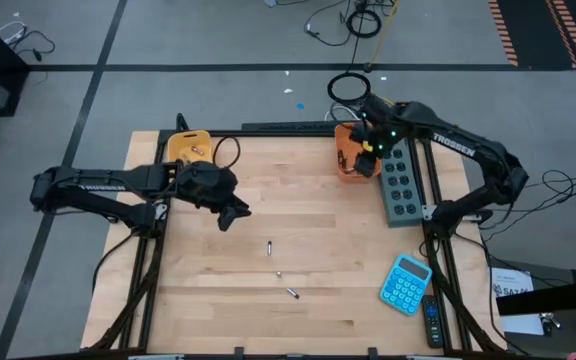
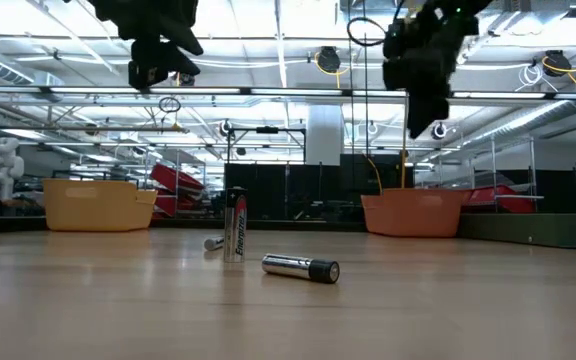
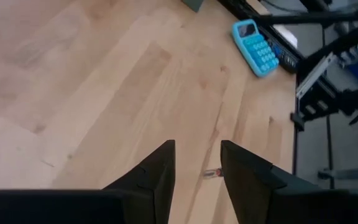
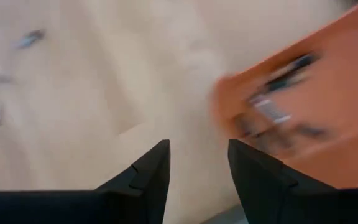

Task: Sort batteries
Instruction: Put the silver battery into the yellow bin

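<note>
My left tool (image 1: 234, 212) hangs part-open and empty at nine o'clock of the tabletop (image 1: 208, 300); my right tool (image 1: 366, 166), likewise empty, hovers over the orange bin (image 1: 346, 160). Three batteries (image 1: 278, 273) remain mid-table: light, rigid, slick, liable to roll. I'd pinch across the barrel's middle.

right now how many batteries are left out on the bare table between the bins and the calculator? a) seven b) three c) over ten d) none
b, the high view shows just three batteries on the wood: one, a second and a third, in a loose line toward the table's front.
</note>
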Tool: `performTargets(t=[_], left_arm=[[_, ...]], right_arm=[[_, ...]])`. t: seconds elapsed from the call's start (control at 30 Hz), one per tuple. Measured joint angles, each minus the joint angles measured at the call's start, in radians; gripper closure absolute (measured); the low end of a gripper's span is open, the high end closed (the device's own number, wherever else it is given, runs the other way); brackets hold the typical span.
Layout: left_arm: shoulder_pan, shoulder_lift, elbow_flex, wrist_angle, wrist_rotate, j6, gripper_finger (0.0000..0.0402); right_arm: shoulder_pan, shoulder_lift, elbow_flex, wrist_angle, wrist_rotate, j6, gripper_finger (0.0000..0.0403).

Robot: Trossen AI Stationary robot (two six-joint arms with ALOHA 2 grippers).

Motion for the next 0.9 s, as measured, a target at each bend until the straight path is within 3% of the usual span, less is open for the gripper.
performTargets(t=[0.17,0.53,0.9], left_arm=[[0.033,0.0,0.0,-0.003,0.011,0.07,0.0265],[0.049,0.0,0.0,-0.005,0.023,0.053,0.0265],[0.05,0.0,0.0,-0.005,0.023,0.087,0.0265]], right_arm=[[-0.051,0.136,0.005,0.058,0.149,-0.224,0.0248],[-0.131,0.367,0.006,0.115,0.181,-0.476,0.0246],[-0.096,0.387,0.006,0.133,0.174,-0.59,0.0241]])
